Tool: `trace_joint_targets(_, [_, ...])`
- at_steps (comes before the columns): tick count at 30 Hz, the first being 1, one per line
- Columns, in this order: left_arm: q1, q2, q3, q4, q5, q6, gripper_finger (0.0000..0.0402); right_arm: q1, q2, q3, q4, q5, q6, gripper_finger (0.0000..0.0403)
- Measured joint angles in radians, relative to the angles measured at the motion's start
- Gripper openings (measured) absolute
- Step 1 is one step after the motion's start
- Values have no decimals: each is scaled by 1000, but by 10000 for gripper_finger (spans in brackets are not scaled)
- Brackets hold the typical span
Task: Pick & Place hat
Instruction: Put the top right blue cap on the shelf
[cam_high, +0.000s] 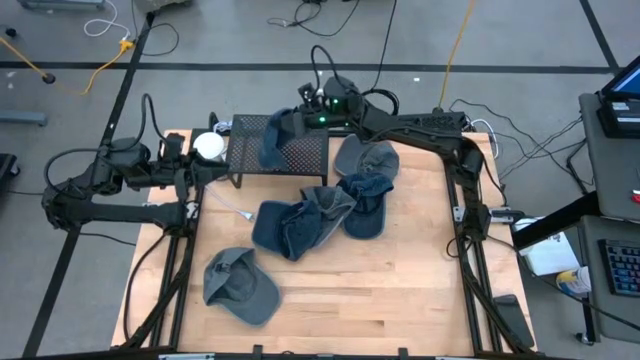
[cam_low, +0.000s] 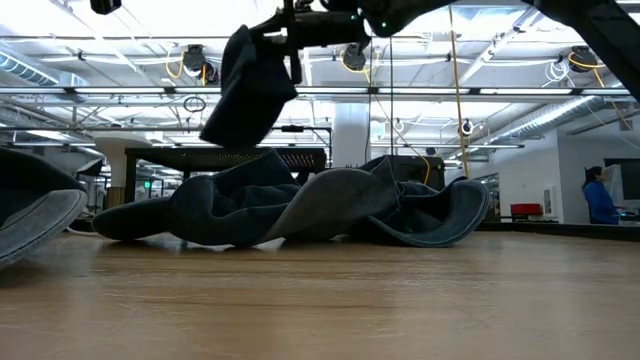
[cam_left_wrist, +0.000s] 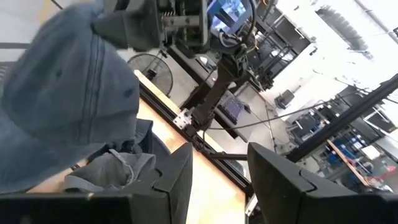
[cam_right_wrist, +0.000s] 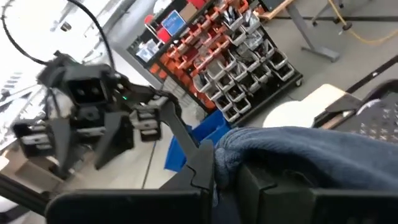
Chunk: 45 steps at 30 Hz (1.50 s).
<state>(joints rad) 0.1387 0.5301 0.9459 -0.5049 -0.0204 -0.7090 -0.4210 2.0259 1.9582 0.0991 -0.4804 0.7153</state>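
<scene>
**Hat held over the rack, right arm doing the carrying**

Right gripper was reached across to the far side of the table, clamped tight on a dark blue hat. In the right wrist view the denim bunched directly between the two fingers. The hat hung down from the pinch, its long axis close to vertical in the low view, slack end lowest and clear of the heap of caps on the table.

From above, the held hat overlapped the black mesh rack at the table's far edge, near the rack's middle. The hat sat directly below the gripper, so the place looked to be a matter of going down and letting go, not of moving sideways. Whether the cloth already touched the mesh could not be told.

Left gripper waited just beside the rack's left end, near a white round object, jaws standing partly apart with nothing between them. It was close to the rack, but the right arm had the hat.

Loose pile of hats lay mid-table, close to the rack; one grey cap lay alone toward the near left
</scene>
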Motion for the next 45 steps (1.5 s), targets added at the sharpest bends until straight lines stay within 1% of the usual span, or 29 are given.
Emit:
trace_joint_targets(2, [0,0,0,0,-15,0,159,-8,2,-1,-13,-22,-17,20])
trace_joint_targets(6, [0,0,0,0,-33,0,159,-23,-3,0,-73,-22,-62,20])
trace_joint_targets(8, [0,1,0,0,-35,-1,159,-30,-3,0,-93,-22,-70,29])
trace_joint_targets(10, [0,7,0,1,-35,-5,159,-38,-4,-1,-95,-20,-64,56])
trace_joint_targets(14, [0,22,-1,3,-34,-6,159,-58,-10,0,-97,-22,-29,130])
trace_joint_targets(17, [0,39,-1,7,-34,-6,159,-67,-8,0,-110,-27,-3,177])
trace_joint_targets(19, [0,49,-1,8,-34,-6,159,-73,-8,0,-123,-57,10,200])
trace_joint_targets(22, [0,62,-1,9,-33,-3,159,-81,-9,0,-169,-100,74,222])
trace_joint_targets(24, [0,69,-1,9,-33,-4,159,-85,-9,0,-225,-123,132,230])
trace_joint_targets(27, [0,72,-1,9,-33,-5,159,-90,-9,0,-331,-124,195,234])
trace_joint_targets(32, [0,72,-1,37,-32,-6,159,-96,-8,0,-475,-55,182,233])
trace_joint_targets(38, [0,72,-1,65,-30,-3,159,-96,-18,0,-528,-27,190,233])
trace_joint_targets(45, [0,72,-1,65,-23,-15,159,-97,-100,-1,-682,182,111,232])
